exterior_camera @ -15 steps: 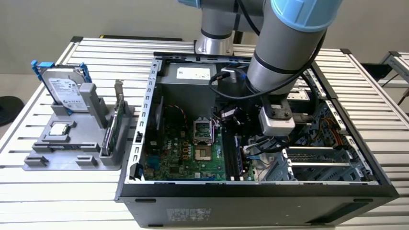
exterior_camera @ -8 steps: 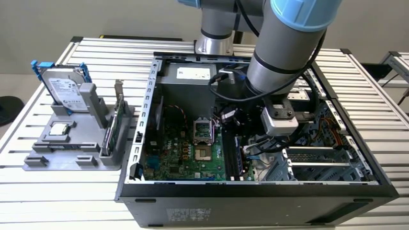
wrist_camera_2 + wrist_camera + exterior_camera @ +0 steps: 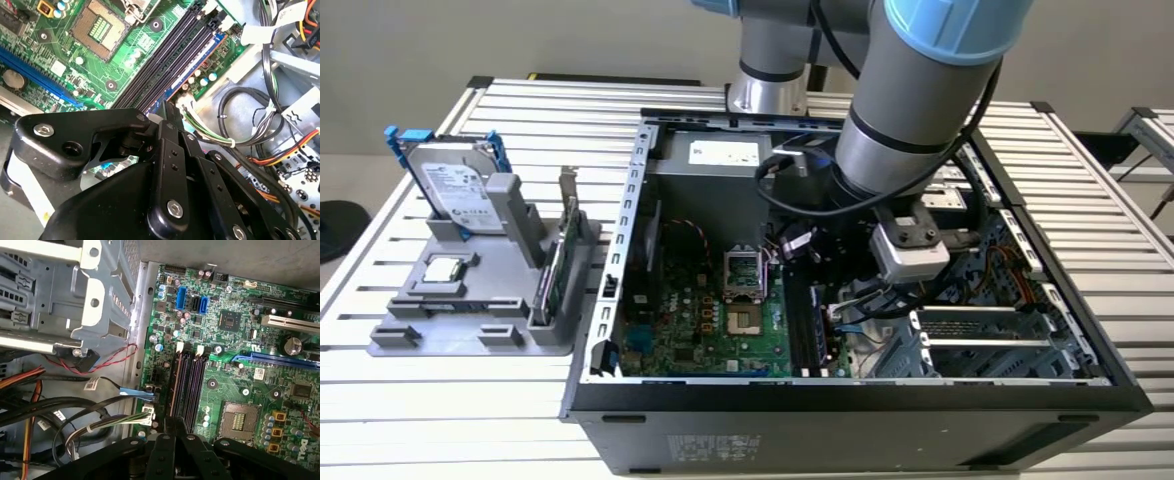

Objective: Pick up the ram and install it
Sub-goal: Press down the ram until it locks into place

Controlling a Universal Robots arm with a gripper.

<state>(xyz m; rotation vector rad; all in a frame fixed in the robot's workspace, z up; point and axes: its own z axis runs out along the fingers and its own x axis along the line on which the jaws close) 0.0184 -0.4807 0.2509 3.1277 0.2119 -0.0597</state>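
Observation:
A slim green card stands on edge in the grey holder (image 3: 447,335) on the exterior view's left, outside the computer case (image 3: 854,400). The arm's wrist (image 3: 907,250) reaches down into the open case. My gripper (image 3: 170,107) (image 3: 175,423) hangs just above the near end of the black memory slots (image 3: 186,385) (image 3: 175,55) on the green motherboard. Its black fingers meet at the tips, shut, and nothing shows between them. In both wrist views the outer slot holds the ram.
A silver hard drive with a blue bracket (image 3: 451,190) and a small square processor chip (image 3: 444,270) sit on the same holder. Beside the slots lies the open processor socket (image 3: 239,416). Cable bundles (image 3: 75,415) and a metal drive cage (image 3: 65,295) crowd the other side.

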